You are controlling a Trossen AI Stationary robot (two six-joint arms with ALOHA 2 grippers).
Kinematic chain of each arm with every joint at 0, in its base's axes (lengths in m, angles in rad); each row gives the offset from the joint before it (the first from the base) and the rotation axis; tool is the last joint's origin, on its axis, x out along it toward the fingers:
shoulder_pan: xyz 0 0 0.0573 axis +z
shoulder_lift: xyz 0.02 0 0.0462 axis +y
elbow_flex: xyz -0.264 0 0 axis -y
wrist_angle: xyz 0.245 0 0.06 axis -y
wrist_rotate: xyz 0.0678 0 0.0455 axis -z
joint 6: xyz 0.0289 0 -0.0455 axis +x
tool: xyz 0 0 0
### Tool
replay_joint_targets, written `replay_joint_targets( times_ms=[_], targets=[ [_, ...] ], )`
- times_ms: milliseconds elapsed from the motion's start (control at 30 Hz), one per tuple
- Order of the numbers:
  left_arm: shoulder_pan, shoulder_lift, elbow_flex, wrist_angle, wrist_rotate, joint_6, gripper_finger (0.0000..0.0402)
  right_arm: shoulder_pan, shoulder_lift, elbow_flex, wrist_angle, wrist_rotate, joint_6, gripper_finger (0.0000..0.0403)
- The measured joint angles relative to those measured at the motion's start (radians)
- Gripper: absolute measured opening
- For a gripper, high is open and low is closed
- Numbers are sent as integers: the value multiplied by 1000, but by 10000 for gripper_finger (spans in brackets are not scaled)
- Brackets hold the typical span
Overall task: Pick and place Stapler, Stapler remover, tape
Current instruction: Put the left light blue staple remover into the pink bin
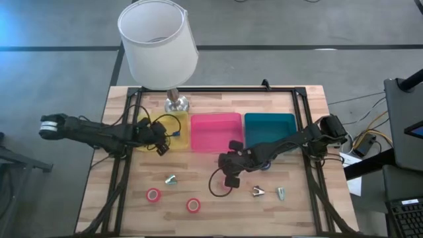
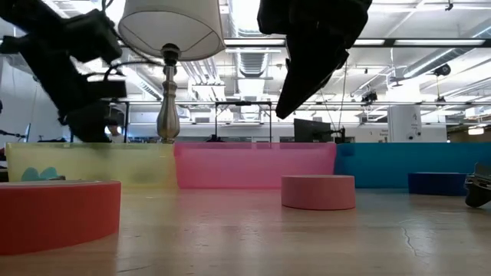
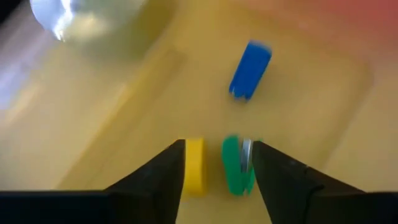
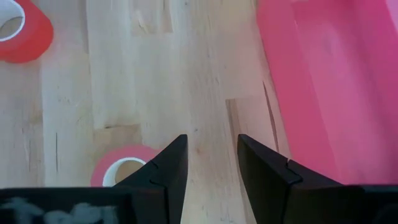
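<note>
While the left gripper (image 1: 160,140) hangs over the yellow bin (image 1: 149,144) at the back left of the wooden table (image 1: 132,192), its two dark fingers (image 3: 163,177) stand moderately apart and hold nothing. Seen past them, three small staplers lie in that bin: a yellow stapler (image 3: 194,165) and a green stapler (image 3: 234,164) side by side between the fingers, long axes pointing the way the fingers point, and a blue stapler (image 3: 250,70) farther off, tilted.

The right gripper (image 1: 230,172) hovers above bare wood just in front of the pink bin (image 1: 215,132), fingers narrowly parted and empty. Two red tape rolls lie flat on the table, holes facing up: one (image 1: 193,205) near the front centre, the other (image 1: 153,195) to its left. Three silvery staple removers rest on the wood: one (image 1: 171,179) left of centre, two (image 1: 258,192) (image 1: 281,193) to the right. A teal bin (image 1: 269,129) sits beside the pink one, and a white lamp (image 1: 158,43) stands behind.
</note>
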Motion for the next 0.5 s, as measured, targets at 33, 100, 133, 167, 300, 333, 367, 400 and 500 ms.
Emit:
replay_joint_targets(
  times_ms=[33,100,133,167,300,333,367,400,500],
  targets=[
    [0,-1,14,1,-11,11,195,0,0,0,0,0,-1,133],
    [0,-2,52,4,-28,43,198,0,0,0,1,0,-8,130],
    [-1,-3,75,3,-30,64,199,0,0,0,1,0,-16,129],
    [-3,-3,102,3,-28,86,199,0,0,0,1,0,-22,127],
    [-34,-3,210,6,42,151,199,0,0,0,4,1,-41,123],
    [-47,-3,234,12,70,169,199,0,0,0,5,1,-45,123],
    [-62,-3,255,18,102,184,199,0,0,0,9,1,-45,123],
    [-80,-3,270,26,135,197,199,0,0,-1,17,2,-45,123],
    [-149,-2,291,57,201,213,199,0,0,-4,61,3,-45,125]
  ],
)
